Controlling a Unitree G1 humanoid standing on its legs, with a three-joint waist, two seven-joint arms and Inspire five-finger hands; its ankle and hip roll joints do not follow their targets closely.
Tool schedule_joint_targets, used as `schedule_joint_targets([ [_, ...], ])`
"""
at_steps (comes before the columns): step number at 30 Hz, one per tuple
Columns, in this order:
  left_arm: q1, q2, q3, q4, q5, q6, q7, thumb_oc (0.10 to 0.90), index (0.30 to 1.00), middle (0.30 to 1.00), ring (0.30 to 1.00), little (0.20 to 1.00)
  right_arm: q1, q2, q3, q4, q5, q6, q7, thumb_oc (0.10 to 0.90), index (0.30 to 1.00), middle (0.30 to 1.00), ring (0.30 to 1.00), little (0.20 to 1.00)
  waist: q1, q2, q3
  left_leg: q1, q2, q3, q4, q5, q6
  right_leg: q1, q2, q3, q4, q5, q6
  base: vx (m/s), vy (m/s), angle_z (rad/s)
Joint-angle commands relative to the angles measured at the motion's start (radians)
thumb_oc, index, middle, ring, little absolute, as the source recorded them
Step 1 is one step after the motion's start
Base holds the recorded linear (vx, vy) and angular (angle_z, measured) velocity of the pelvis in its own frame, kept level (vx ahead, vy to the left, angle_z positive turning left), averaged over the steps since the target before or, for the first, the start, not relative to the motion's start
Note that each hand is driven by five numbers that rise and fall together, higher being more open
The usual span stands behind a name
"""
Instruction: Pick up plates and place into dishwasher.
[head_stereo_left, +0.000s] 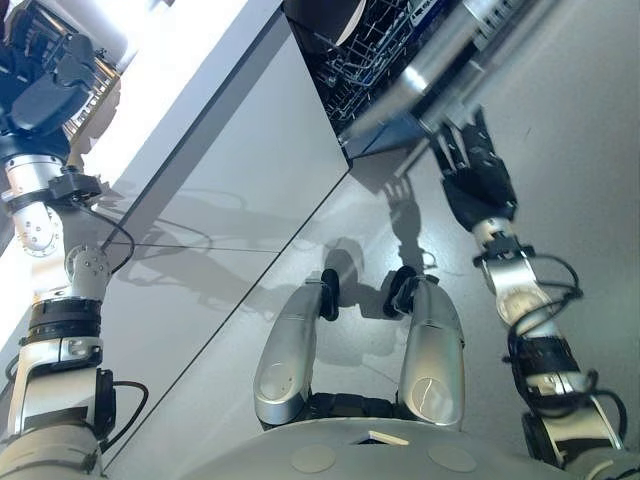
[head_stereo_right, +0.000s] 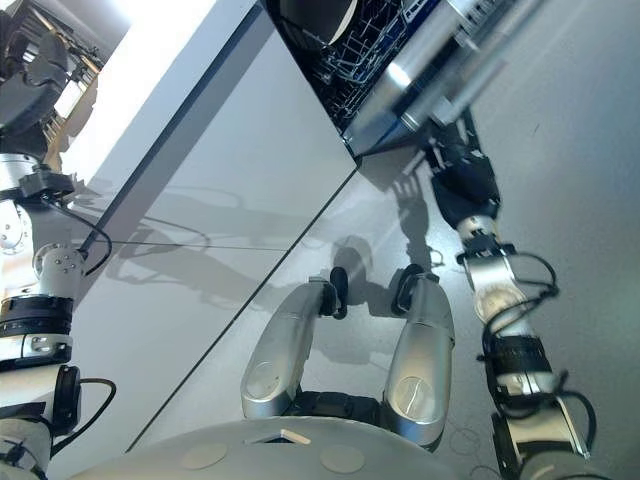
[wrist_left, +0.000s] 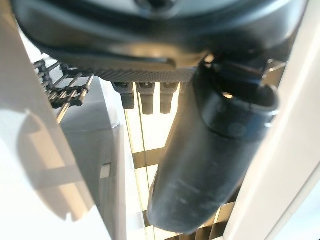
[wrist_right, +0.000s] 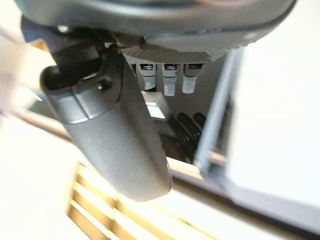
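Dishwasher (head_stereo_left: 380, 60) open, wire rack (head_stereo_left: 365, 70) visible, right robot hand (head_stereo_left: 478, 175) below, fingers relaxed

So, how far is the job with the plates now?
Maybe one round dish already sits in the dishwasher rack; I cannot tell for sure. Nothing is in hand: the left hand and the right hand are both open and empty. Pushing the dishwasher shut is left.

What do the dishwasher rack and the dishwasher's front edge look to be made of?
The dishwasher rack looks like thin coated metal wire: fine crossing rods forming a grid, with a pale sheen. The front edge looks like brushed or satin metal, silver-grey with a bright highlight, though painted plastic can't be ruled out.
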Motion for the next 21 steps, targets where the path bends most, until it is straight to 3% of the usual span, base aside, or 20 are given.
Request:
schedule_joint_targets([
  [1, 0.036, -0.031, -0.065, 0.029, -0.018, -0.016, -0.019, 0.800, 0.900, 0.900, 0.900, 0.900, -0.257, 0.136, 0.147, -0.278, -0.071, 0.038, 0.164, 0.800, 0.900, 0.900, 0.900, 0.900, 0.054, -0.090, -0.069, 0.094, -0.082, 0.061, -0.141, 0.011, 0.089, 0.050, 0.071, 0.182, -0.053, 0.015, 0.044, 0.10, 0.090, 0.41],
  [9, 0.079, -0.036, -0.050, -0.002, 0.025, 0.002, -0.027, 0.800, 0.900, 0.900, 0.900, 0.900, -0.201, 0.124, 0.052, -0.081, -0.159, -0.095, -0.058, 0.800, 0.900, 0.900, 0.900, 0.900, 0.079, -0.111, -0.145, 0.221, -0.085, 0.058, -0.285, 0.035, 0.103, 0.175, 0.070, 0.145, -0.197, 0.055, 0.087, 0.06, 0.072, 0.51],
  [14, 0.128, -0.052, -0.033, -0.042, 0.023, 0.001, -0.030, 0.800, 0.900, 0.900, 0.900, 0.900, -0.095, 0.103, 0.004, 0.034, -0.244, -0.114, -0.048, 0.800, 0.900, 0.900, 0.900, 0.900, 0.073, -0.119, -0.178, 0.271, -0.082, 0.065, -0.339, 0.033, 0.109, 0.228, 0.072, 0.140, -0.272, 0.074, 0.107, -0.01, 0.052, 0.11],
  [21, 0.253, -0.131, 0.023, -0.096, 0.028, -0.023, -0.075, 0.800, 0.900, 0.900, 0.900, 0.900, 0.163, 0.108, -0.103, 0.185, -0.356, -0.121, 0.052, 0.800, 0.900, 0.900, 0.900, 0.900, 0.055, -0.133, -0.255, 0.372, -0.084, 0.072, -0.488, 0.051, 0.107, 0.325, 0.103, 0.140, -0.422, 0.106, 0.142, -0.03, 0.028, 0.01],
])
